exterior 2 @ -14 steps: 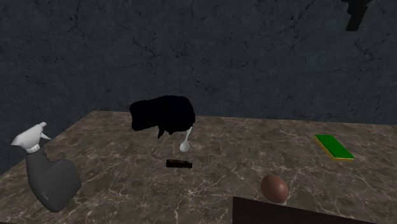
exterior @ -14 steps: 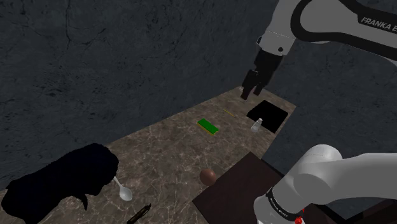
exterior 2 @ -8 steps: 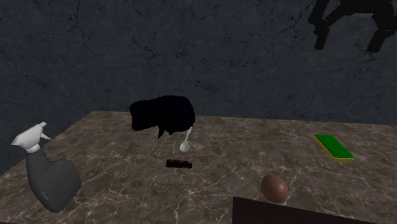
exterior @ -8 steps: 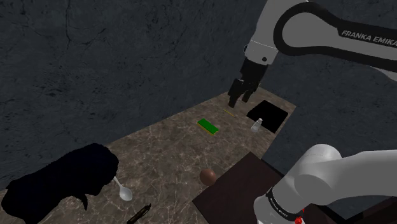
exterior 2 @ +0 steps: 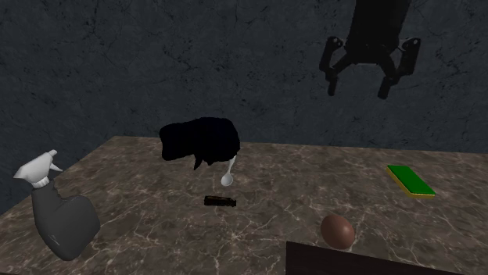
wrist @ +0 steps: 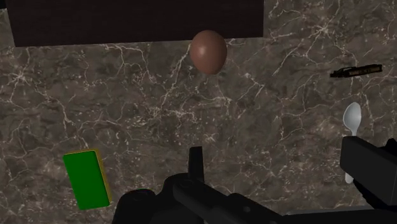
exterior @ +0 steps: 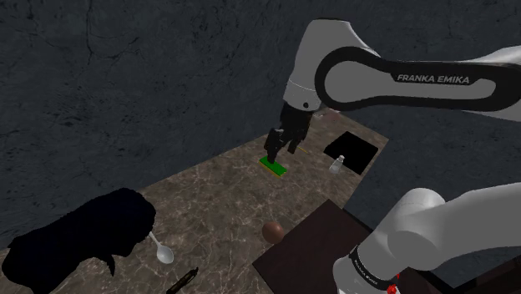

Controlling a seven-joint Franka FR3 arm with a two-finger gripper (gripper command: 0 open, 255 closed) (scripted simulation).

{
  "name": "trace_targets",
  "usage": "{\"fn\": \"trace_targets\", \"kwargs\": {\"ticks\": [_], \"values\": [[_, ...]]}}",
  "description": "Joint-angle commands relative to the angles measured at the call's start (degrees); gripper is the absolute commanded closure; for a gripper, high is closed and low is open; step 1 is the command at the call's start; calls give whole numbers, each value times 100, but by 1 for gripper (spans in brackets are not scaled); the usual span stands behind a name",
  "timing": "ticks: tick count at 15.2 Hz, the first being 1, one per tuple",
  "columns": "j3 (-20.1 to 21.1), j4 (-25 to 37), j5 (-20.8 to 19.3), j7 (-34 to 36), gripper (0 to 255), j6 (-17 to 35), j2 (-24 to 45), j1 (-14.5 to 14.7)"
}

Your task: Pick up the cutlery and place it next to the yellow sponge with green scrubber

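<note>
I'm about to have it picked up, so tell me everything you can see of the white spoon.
The spoon lies flat on the brown marbled counter, plain white: an oval bowl and a slim handle whose end reaches the edge of a black shape. A small dark stick lies close by, apart from it. The open claw hangs far off.

in the shoulder view the gripper (exterior: pixel 281 154) covers the far end of the green sponge (exterior: pixel 277 169). the slim dark thing (exterior: pixel 182 282) near the spoon (exterior: pixel 164 253) is cut off by the bottom edge and too small to name. the spoon's handle end meets a black shape (exterior: pixel 83 238); whether it runs beneath cannot be told. in the wrist view one finger (wrist: pixel 372 172), itself cut by the edge, hides part of the spoon's handle. the dark box (exterior 2: pixel 367 259) is cut off above.
</note>
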Motion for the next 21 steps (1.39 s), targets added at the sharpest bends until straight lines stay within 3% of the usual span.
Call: {"fn": "trace_targets", "kwargs": {"ticks": [1,6,11,16,21], "values": [[213,28,34,182,0,306,312,43],[734,146,-19,669,0,1055,1164,110],[1220,444,-354,1283,0,1733,2178,134],[1555,925,-1049,2072,0,2262,3337,231],[1559,1602,-1935,2903,0,2558,4556,594]]}}
